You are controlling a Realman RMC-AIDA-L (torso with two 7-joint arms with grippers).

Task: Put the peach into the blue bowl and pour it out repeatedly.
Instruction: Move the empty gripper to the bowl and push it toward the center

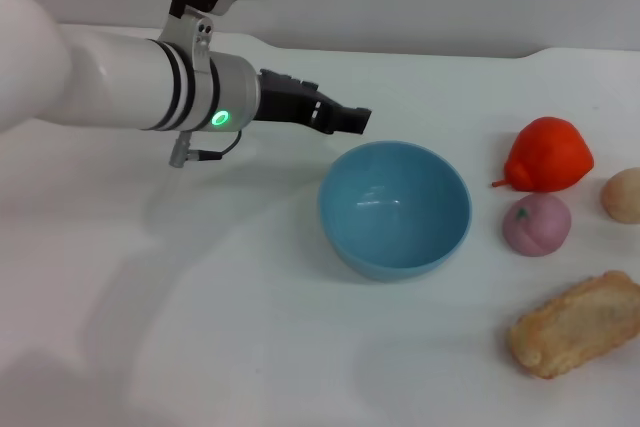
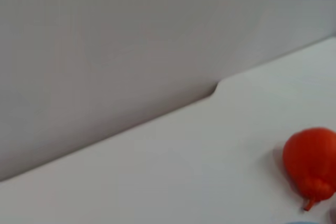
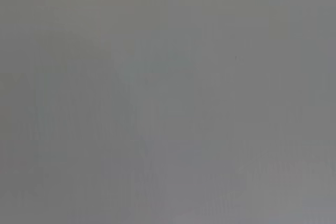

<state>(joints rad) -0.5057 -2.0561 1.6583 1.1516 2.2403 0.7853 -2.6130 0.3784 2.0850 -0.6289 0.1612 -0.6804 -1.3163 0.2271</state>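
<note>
The blue bowl (image 1: 395, 209) stands upright and empty on the white table, right of centre in the head view. The peach (image 1: 537, 224), small, pink and round, lies on the table just right of the bowl, apart from it. My left gripper (image 1: 350, 118) hovers above the table just behind and left of the bowl's rim, pointing toward it, and holds nothing that I can see. The right arm is out of view; the right wrist view shows only plain grey.
A red-orange pear-shaped fruit (image 1: 548, 154) sits behind the peach and also shows in the left wrist view (image 2: 312, 166). A pale beige lump (image 1: 623, 194) lies at the right edge. A bread-like piece (image 1: 578, 322) lies front right. The table's back edge (image 1: 400, 50) meets a grey wall.
</note>
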